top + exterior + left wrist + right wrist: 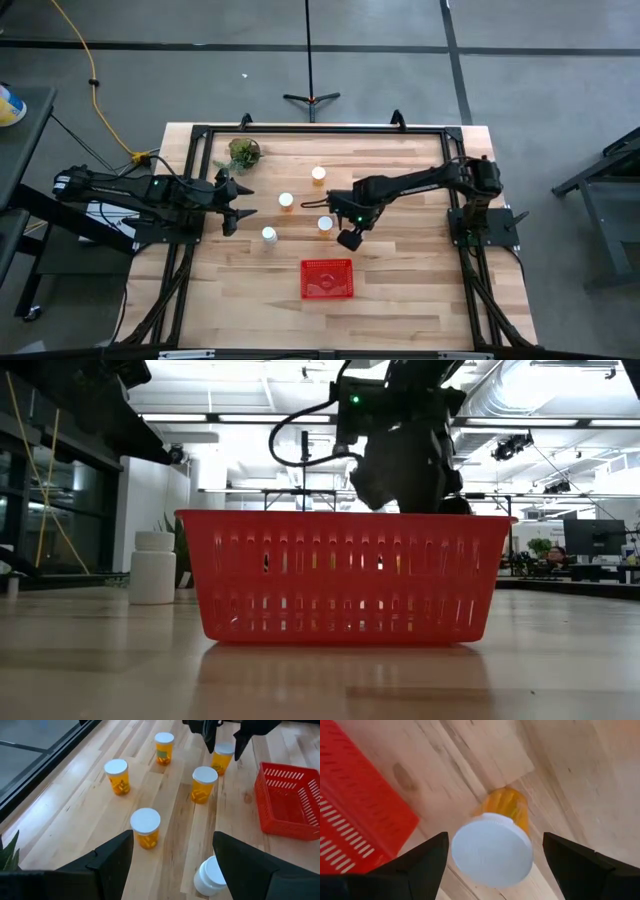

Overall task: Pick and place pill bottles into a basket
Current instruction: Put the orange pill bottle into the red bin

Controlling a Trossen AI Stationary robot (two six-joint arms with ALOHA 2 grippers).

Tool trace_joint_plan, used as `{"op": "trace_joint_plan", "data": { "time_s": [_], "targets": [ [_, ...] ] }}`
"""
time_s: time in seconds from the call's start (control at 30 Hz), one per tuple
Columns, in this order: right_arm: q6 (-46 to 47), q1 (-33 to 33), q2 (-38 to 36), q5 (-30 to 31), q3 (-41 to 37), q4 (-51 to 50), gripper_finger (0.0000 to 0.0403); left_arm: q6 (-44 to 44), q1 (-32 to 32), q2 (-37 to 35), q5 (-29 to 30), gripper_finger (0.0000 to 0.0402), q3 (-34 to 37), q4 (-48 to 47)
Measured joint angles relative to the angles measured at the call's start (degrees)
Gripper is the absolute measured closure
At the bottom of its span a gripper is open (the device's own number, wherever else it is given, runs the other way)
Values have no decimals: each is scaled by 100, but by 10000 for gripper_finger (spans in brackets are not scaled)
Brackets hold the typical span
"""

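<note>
Several orange pill bottles with white caps stand on the wooden table (400, 300). One of them (492, 851) stands upright between the fingers of my open right gripper (495, 842), which is above it with a gap on each side. This bottle also shows in the left wrist view (222, 759). The red basket (327, 278) stands just nearer the front edge than my right gripper (349, 238). My left gripper (238, 206) is open and empty at the table's left. One bottle (210, 876) stands upright near it.
A small green plant (243, 153) stands at the far left of the table. Other bottles stand at the table's middle (318, 175) (286, 201) (325, 224). In the low view the basket (345, 575) fills the foreground and my right gripper (405, 460) is behind it.
</note>
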State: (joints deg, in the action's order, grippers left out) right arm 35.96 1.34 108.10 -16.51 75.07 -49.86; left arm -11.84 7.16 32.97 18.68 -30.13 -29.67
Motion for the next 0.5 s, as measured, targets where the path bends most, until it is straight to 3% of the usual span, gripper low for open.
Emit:
{"op": "trace_joint_plan", "data": {
  "time_s": [0.5],
  "targets": [
    [260, 0, 1, 36, -1, 175, 89, 0, -2, 0, -2, 94, 0, 0]
  ]
}}
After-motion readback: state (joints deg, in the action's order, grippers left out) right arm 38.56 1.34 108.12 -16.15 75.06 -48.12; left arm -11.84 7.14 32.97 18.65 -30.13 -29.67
